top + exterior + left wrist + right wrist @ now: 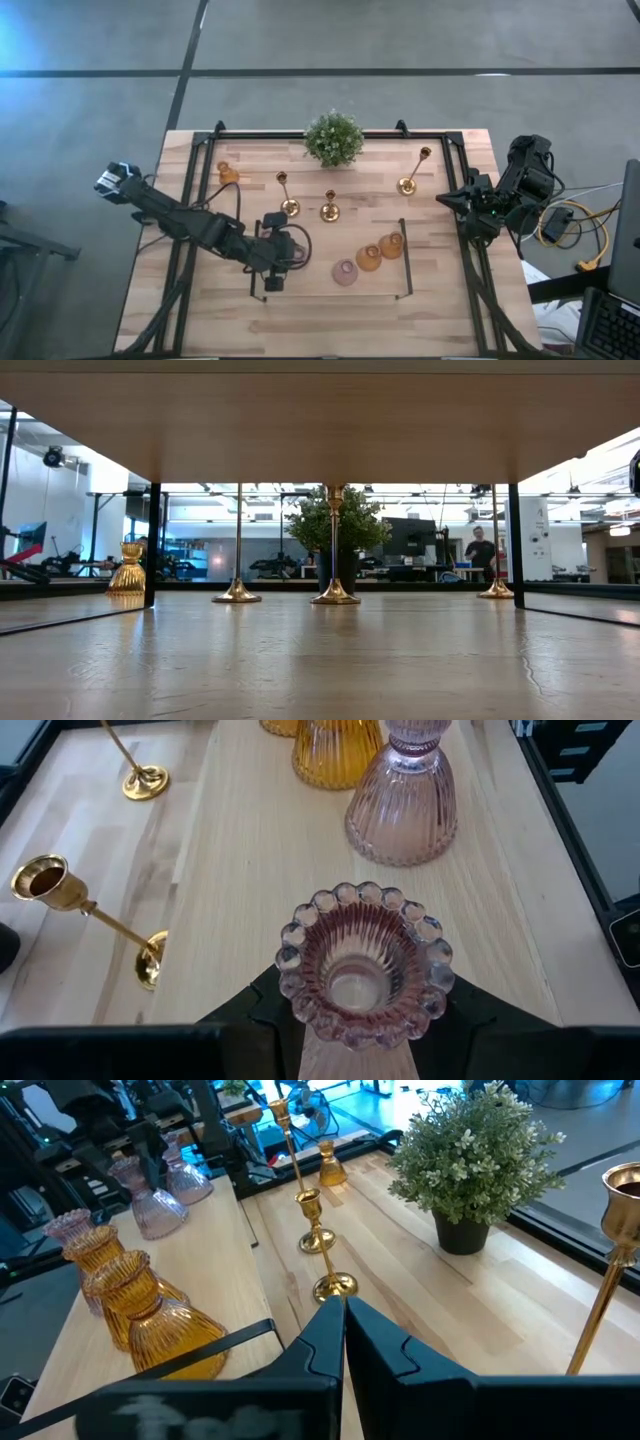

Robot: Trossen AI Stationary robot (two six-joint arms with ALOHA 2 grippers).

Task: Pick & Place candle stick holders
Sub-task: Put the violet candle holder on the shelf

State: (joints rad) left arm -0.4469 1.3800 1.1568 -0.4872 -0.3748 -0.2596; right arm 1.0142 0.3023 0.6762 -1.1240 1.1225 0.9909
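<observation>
The left gripper [272, 262] sits low and left of centre in the high view, its fingers clamped on a pink glass cup [363, 963] whose mouth faces the wrist camera. The arm covers that cup from above, so only the wrist view shows it properly.

Just ahead stands a second pink cup [403, 792], upright, with an amber cup [335, 750] beside it and another cut off at that picture's top edge. In the high view these three run in a slanted row right of centre, inside a dark wire frame [405, 258].

Three brass candlesticks stand upright, axes vertical: the left candlestick [287, 196], the middle candlestick [329, 206] and the right candlestick [412, 174] in the upper half. The potted plant [333, 138] crowds in behind them at top centre. One small amber piece [228, 172] sits alone at upper left.

The right gripper [344, 1312] hangs at the table's right edge, its fingers pressed together on nothing.
</observation>
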